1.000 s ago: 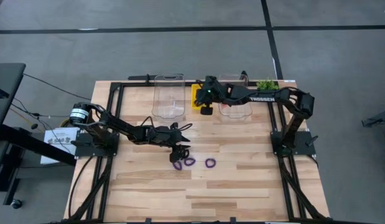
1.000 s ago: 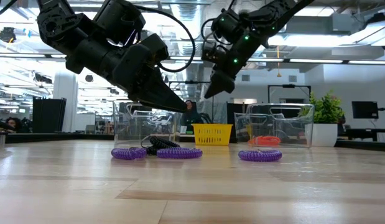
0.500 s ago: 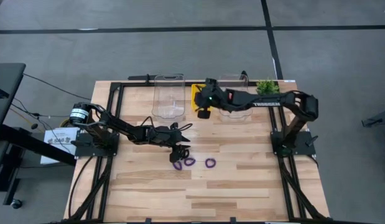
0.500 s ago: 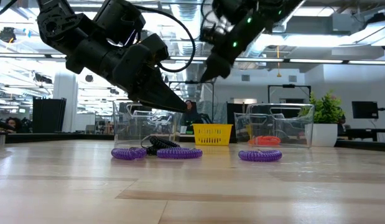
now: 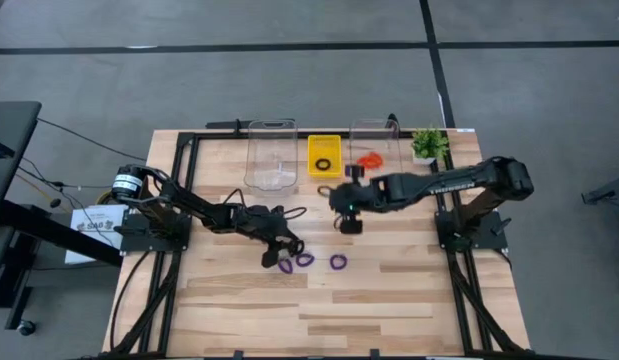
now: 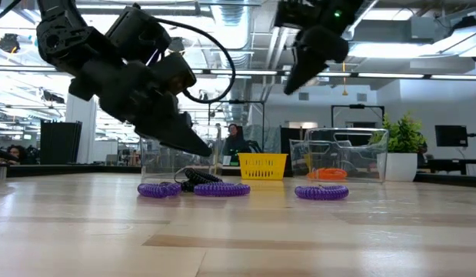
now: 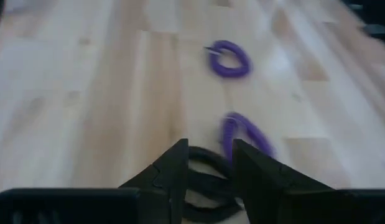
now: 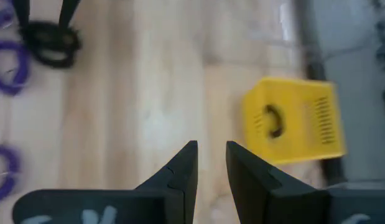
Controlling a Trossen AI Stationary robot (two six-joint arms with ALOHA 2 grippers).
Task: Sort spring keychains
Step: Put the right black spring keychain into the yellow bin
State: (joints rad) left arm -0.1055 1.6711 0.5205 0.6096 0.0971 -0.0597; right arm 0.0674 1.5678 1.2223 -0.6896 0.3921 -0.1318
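Black keychain (image 7: 204, 163) | lies seemingly between left gripper (image 7: 208, 168) fingers (image 7: 173, 171)

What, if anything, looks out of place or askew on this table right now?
Nothing stands out. Three purple keychains and a black one lie loose mid-table, unsorted. One black keychain sits in the yellow tray, orange ones in the right bin. Nothing spilled or damaged.

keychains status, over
Left gripper open over black keychain. Right gripper empty, mid-table. Three purple keychains unsorted; nothing blocking.
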